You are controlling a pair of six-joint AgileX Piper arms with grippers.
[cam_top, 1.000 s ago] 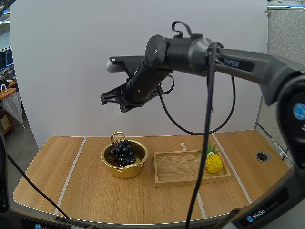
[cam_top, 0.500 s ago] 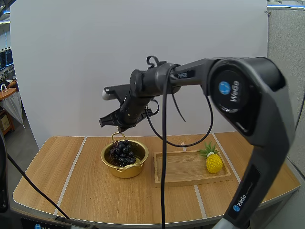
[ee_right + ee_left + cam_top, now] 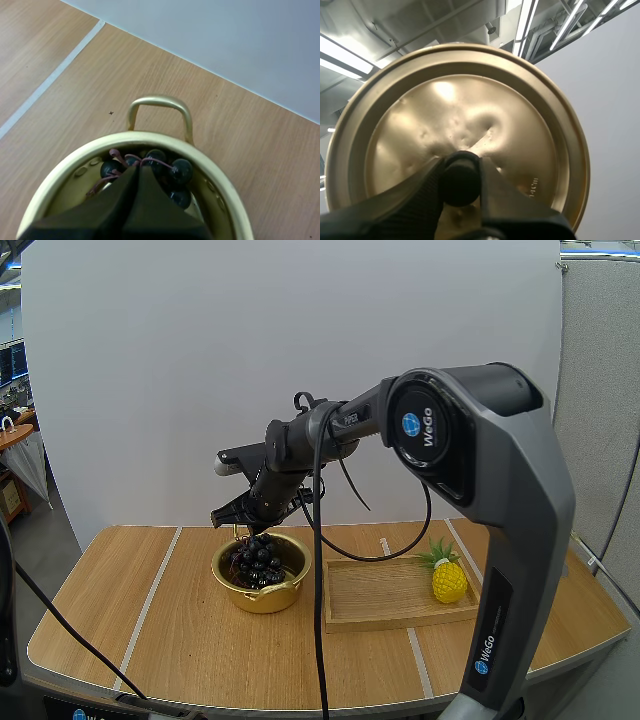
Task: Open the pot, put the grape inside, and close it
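Right gripper [image 3: 243, 521] hangs just over the pot [image 3: 272, 598]. Its fingers are pressed together into one dark wedge, w/ the tip right at the reddish stem of the grapes [image 3: 179, 172] (can't tell if any stem is actually nipped between them). The grapes sit inside the pot, below the rim, bunched toward the back handle [image 3: 159, 102]. The pot is open on top.

Left gripper [image 3: 460, 175] is pinching the lid [image 3: 470, 95] by its black knob [image 3: 460, 186], one finger on each side, w/ the lid's top face toward the cam.

Edges and room: the pot stands left of centre on the surface [image 3: 170, 640]. The wooden tray [image 3: 372, 615] is just beside it on the right, w/ a narrow gap, not touching afaict. A toy pineapple [image 3: 448, 580] stands at the tray's far right end, and the rest of the tray floor is bare. There's plenty of bare surface in front of and left of the pot, and a thinner strip behind it before the back edge.
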